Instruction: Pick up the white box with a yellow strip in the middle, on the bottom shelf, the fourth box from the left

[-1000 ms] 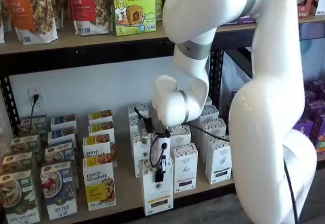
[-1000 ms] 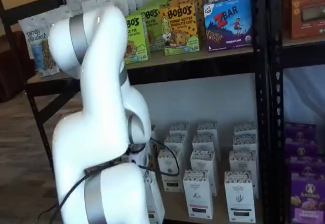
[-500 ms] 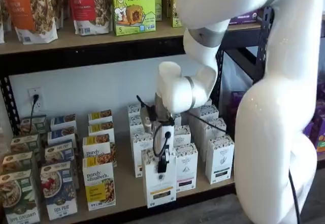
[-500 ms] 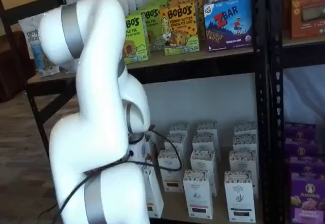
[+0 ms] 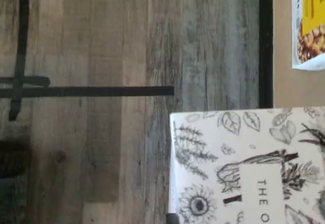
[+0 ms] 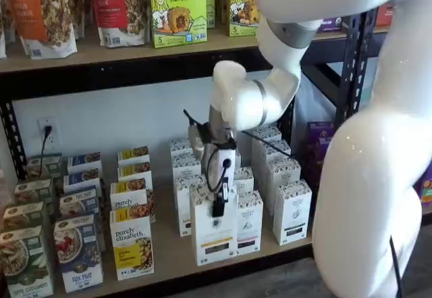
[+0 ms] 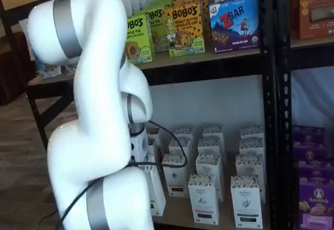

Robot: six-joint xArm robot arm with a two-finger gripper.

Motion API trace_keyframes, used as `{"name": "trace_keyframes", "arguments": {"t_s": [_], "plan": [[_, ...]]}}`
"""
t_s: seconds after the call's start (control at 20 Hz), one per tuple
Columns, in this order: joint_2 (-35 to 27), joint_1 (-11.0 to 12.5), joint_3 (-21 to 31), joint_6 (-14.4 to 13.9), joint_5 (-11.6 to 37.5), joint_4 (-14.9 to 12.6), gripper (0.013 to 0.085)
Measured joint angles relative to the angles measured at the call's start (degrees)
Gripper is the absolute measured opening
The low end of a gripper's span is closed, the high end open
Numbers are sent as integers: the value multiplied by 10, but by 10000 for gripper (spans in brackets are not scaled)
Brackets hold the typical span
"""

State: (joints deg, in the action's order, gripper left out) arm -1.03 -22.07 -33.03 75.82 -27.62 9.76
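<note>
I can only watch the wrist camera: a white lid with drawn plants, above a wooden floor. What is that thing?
Observer: It is the top of a tall white box. In a shelf view, its front carries a short yellowish and dark strip.
Operator: Is the robot holding it?
Observer: It seems so. The hand sits on the box's top with one black finger down the front. The other finger is hidden behind it.
Operator: Is it the only white one there?
Observer: No. Similar white cartons stand in rows right beside it on the bottom shelf, but theirs have a black strip.
</note>
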Motion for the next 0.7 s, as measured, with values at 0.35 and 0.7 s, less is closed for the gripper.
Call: {"name": "trace_keyframes", "arguments": {"t_s": [0.35, 0.7], "plan": [[79, 3, 11, -28, -69, -29, 490], [143, 13, 16, -22, -136, -28, 490]]}}
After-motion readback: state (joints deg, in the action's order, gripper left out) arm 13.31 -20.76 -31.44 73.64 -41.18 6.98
